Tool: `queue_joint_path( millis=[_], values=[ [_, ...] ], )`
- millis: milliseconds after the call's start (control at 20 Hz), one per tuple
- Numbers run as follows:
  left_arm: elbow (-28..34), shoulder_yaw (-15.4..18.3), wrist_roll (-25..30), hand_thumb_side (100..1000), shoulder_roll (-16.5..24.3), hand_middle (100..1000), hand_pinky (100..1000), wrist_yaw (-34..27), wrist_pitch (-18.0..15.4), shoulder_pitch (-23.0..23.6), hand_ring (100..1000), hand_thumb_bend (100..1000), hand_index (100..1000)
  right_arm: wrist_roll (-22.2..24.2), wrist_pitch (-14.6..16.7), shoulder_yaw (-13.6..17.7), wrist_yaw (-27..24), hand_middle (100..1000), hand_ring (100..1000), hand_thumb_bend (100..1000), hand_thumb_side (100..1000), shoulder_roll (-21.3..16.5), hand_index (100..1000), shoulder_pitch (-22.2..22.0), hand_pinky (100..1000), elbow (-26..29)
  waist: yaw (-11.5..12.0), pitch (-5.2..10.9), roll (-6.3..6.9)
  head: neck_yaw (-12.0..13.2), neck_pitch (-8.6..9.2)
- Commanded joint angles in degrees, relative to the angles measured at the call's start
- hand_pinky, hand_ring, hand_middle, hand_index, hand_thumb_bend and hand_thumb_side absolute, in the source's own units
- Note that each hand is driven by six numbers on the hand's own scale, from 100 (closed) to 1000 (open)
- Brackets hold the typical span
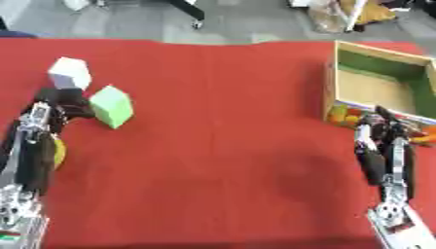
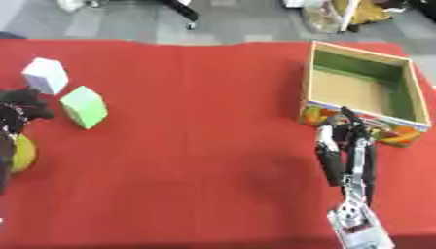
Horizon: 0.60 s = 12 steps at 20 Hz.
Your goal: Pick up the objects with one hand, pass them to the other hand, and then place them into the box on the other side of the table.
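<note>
Left hand (image 1: 60, 104): fingers curled, holding nothing, above and left of the green block (image 1: 112, 106); white block (image 1: 69, 73) just beyond. Yellow object (image 2: 22, 151) partly under that arm, clearer in the right eye view. Right hand (image 2: 340, 131): fingers straight, in the air in front of the box (image 2: 362, 92).

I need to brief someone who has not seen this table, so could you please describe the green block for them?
On the red tablecloth, look at the robot's left side, opposite the box. Two blocks sit by the left hand. The green block is the nearer one, tilted on an edge; its neighbour is a white block.
</note>
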<state>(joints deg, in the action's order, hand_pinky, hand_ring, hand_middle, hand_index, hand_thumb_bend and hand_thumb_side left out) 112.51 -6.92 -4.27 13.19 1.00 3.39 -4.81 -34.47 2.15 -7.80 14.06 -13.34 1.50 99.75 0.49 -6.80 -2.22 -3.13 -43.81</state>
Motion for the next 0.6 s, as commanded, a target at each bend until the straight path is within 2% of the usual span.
queue_joint_path(
  millis=[50,450,600],
  values=[
    [0.49,-0.1,0.33,941,0.09,579,818,0.24,-0.07,-0.77,579,100,726,-0.06,0.08,0.19,-0.28,489,485,100,721,-0.29,865,0.54,400,0.58,0.05,-0.62,-0.15,-0.07,-0.31],
    [0.4,0.13,0.23,936,0.12,578,819,0.04,-0.14,-0.58,578,100,727,0.03,-0.06,0.17,-0.17,489,485,100,720,-0.28,865,0.48,400,0.62,0.39,0.0,-0.23,-0.05,-0.31],
    [0.49,0.47,0.27,890,0.62,580,820,0.42,-0.15,-0.44,580,100,730,0.25,-0.11,0.08,-0.06,489,485,100,720,-0.29,866,0.26,401,0.53,0.38,0.46,-0.23,-0.04,-0.31]
  ],
)
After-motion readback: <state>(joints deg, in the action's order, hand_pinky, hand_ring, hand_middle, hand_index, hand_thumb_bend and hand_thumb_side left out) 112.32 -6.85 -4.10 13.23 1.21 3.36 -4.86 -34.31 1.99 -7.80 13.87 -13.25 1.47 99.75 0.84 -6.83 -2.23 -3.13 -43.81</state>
